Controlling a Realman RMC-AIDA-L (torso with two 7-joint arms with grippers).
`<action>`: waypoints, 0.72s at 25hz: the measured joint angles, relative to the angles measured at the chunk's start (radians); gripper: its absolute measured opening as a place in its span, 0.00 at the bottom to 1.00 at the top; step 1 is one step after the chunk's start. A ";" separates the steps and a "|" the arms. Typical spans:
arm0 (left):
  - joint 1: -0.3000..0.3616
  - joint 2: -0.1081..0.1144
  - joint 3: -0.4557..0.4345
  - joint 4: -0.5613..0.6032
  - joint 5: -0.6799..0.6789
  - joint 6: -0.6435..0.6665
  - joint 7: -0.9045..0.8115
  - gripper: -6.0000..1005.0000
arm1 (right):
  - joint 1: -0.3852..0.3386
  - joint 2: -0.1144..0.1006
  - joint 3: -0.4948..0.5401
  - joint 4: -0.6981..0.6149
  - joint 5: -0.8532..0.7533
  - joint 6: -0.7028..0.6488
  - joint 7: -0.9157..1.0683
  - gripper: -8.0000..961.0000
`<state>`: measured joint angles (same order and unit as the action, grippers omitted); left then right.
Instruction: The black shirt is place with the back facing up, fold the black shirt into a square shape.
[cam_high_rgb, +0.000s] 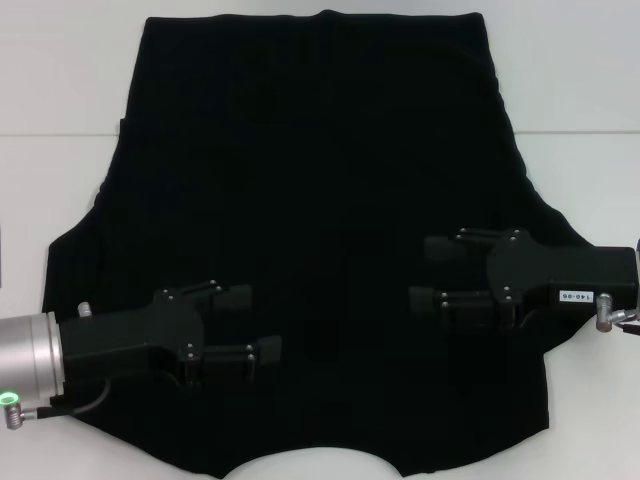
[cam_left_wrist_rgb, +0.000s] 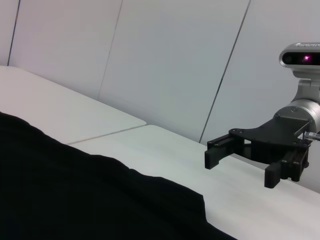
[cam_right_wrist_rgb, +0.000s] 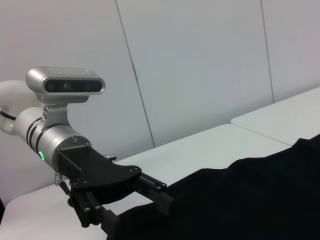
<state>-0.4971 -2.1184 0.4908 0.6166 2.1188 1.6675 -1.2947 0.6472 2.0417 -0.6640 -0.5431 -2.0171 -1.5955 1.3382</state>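
Observation:
The black shirt (cam_high_rgb: 320, 180) lies spread flat on the white table (cam_high_rgb: 60, 80), plain side up, with the neckline at the near edge and the hem at the far end. My left gripper (cam_high_rgb: 264, 322) is over the shirt's near left part, open and empty, its fingers pointing toward the middle. Opposite it, my right gripper (cam_high_rgb: 420, 273) is over the near right part, also open and empty. The left wrist view shows the shirt (cam_left_wrist_rgb: 75, 195) and the right gripper (cam_left_wrist_rgb: 239, 169) farther off. The right wrist view shows the shirt (cam_right_wrist_rgb: 250, 200) and the left gripper (cam_right_wrist_rgb: 137, 215).
Bare white tabletop frames the shirt on the left (cam_high_rgb: 40, 180) and right (cam_high_rgb: 590, 180), with a seam line across the table (cam_high_rgb: 570, 133). White wall panels (cam_left_wrist_rgb: 165, 60) stand behind the table in both wrist views.

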 joint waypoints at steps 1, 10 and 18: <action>0.000 0.000 0.000 0.000 0.000 0.000 0.000 0.88 | 0.000 0.000 -0.001 0.000 0.000 0.000 0.000 0.87; 0.000 0.000 0.000 0.000 0.004 0.000 0.000 0.88 | 0.003 0.002 -0.005 0.000 0.000 0.004 -0.002 0.87; -0.001 -0.002 -0.015 0.000 -0.003 -0.018 -0.015 0.88 | 0.006 0.005 0.000 0.000 0.000 0.005 -0.006 0.87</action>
<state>-0.4985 -2.1200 0.4754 0.6166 2.1160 1.6490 -1.3097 0.6528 2.0467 -0.6640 -0.5430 -2.0172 -1.5906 1.3318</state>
